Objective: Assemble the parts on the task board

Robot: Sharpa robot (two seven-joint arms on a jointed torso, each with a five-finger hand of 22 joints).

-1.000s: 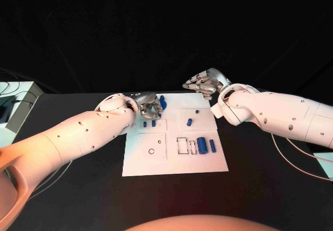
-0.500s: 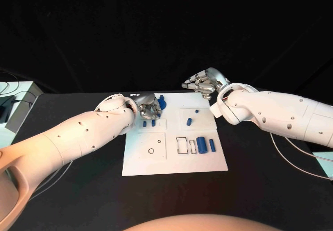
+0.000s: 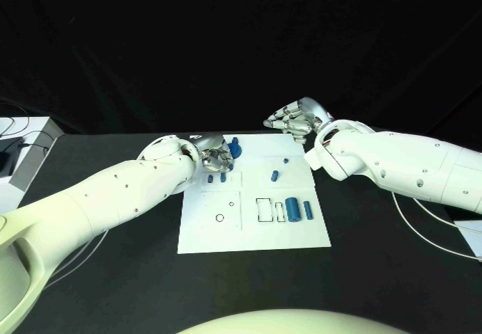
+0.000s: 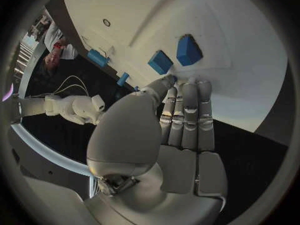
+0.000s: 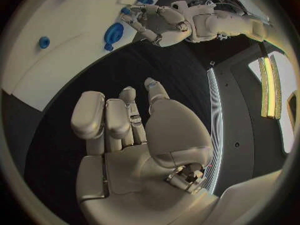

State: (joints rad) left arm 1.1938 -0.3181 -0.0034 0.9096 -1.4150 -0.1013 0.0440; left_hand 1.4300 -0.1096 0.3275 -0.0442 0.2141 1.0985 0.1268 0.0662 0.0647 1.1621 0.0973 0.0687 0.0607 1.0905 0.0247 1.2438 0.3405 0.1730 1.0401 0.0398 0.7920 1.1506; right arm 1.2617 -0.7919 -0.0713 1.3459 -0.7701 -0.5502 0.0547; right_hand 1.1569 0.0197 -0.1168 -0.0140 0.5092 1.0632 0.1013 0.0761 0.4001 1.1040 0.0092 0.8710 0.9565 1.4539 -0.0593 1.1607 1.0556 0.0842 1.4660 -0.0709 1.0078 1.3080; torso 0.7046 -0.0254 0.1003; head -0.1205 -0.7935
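A white task board [image 3: 251, 236] lies in the middle of a black surface [image 3: 120, 278], seen from above. Small blue parts lie on it in groups. 2 short blue blocks [image 3: 216, 178] sit in the upper left panel. A blue peg [image 3: 273, 176] lies in the upper right panel. A larger blue cylinder [image 3: 292, 209] lies beside empty outlined slots in the lower right panel, probably laid out there ready for fitting.

The left robot hand [image 3: 215, 154] is low over the board's far left corner, right beside the 2 blocks. In the left wrist view its fingers [image 4: 187, 115] are straight and pressed together, tips at the board next to the blocks, holding nothing. A taller blue part [image 3: 235, 147] stands just beside this hand; whether the hand touches it is hard to tell. This pose looks like a reach toward the corner pieces.

The right robot hand [image 3: 298, 120] is raised beyond the board's far edge, well apart from the parts. Its fingers [image 5: 106, 120] are curled and nearly shut, with nothing between them, seemingly parked clear of the left arm's work.
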